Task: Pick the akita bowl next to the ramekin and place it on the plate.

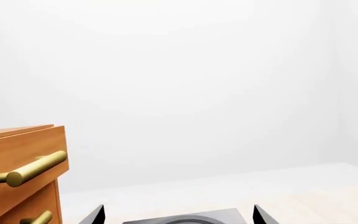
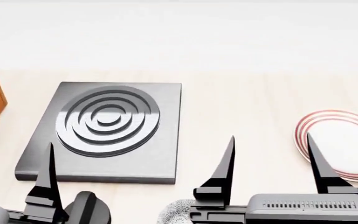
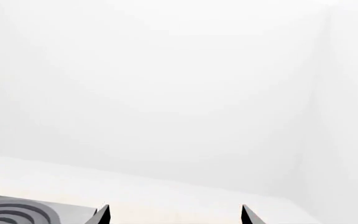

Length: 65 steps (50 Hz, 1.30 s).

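A speckled akita bowl (image 2: 180, 211) peeks out at the near edge of the bench (image 2: 241, 98), just beside and partly hidden under the right end effector (image 2: 270, 154), on its inner side. That end effector is spread wide, two dark fingers (image 2: 225, 170) pointing away over the bench, holding nothing. The red-ringed plate (image 2: 344, 144) lies near its outer finger. The left end effector (image 1: 177, 215) is also wide open by its wrist view, reaching level toward the grey hob plate (image 2: 107, 130), with a wooden drawer unit (image 1: 20, 163) on its outer side. No ramekin shows.
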Tool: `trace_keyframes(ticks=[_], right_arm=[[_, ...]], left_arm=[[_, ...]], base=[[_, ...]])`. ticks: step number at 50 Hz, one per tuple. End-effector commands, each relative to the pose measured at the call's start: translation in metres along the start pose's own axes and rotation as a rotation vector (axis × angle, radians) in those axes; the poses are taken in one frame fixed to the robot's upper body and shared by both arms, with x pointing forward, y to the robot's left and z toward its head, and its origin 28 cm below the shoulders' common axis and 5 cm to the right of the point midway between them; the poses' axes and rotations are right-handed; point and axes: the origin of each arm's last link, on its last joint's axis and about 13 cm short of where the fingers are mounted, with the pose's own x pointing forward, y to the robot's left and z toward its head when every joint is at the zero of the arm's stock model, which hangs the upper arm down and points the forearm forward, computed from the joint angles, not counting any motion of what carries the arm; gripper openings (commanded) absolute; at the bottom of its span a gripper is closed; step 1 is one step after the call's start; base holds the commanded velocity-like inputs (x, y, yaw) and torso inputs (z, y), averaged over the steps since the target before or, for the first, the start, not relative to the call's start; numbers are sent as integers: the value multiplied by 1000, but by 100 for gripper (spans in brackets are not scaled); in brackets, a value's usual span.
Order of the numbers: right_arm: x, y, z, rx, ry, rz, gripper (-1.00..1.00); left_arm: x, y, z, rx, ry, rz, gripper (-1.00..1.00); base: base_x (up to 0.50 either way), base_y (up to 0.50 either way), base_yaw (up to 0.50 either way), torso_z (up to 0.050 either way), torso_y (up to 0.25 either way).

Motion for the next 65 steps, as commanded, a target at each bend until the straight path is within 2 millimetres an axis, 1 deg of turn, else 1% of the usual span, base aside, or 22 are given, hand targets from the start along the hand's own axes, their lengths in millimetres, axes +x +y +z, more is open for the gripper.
trace_keyframes(ticks=[1, 19, 65], right_arm=[[1, -3, 1, 2, 0, -17, 100], [0, -1, 0, -2, -5, -8, 100], [0, -1, 0, 3, -1, -5, 100]], left_arm=[[1, 2, 1, -2, -6, 13, 100], [2, 4, 0, 0, -16, 29, 100], [2, 4, -1, 1, -9, 32, 100]], base=[[238, 0, 0, 0, 0], [40, 0, 0, 0, -15], [0, 0, 0, -1, -203]])
